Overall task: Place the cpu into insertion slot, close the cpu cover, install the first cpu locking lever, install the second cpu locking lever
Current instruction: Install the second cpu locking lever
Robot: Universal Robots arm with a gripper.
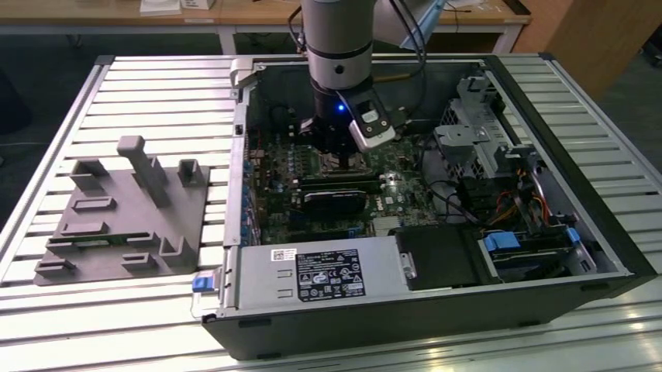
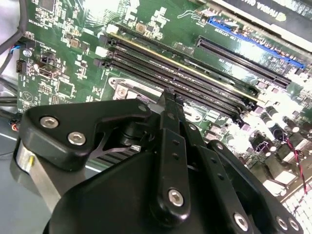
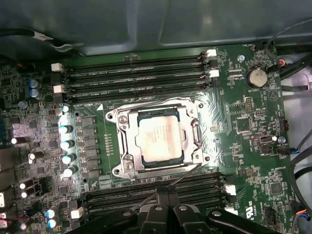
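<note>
Black-fingered, the robot's hand point(image 3: 163, 204) hangs inside the open black computer case point(image 1: 579, 287), its two fingers pressed together and gripping nothing. Under it spreads the green motherboard point(image 3: 243, 136). Just beyond the fingertips sits the insertion slot point(image 3: 157, 138); its thin silvery cover frame point(image 3: 122, 141) lies flat, and the pale silvery-grey square cpu point(image 3: 160, 139) shows through the frame's open centre.

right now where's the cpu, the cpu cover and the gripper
cpu point(image 3: 160, 140), first wrist view, middle of its pale face
cpu cover point(image 3: 125, 146), first wrist view, one side bar of the frame
gripper point(image 3: 165, 192), first wrist view, at the fingertips
</note>
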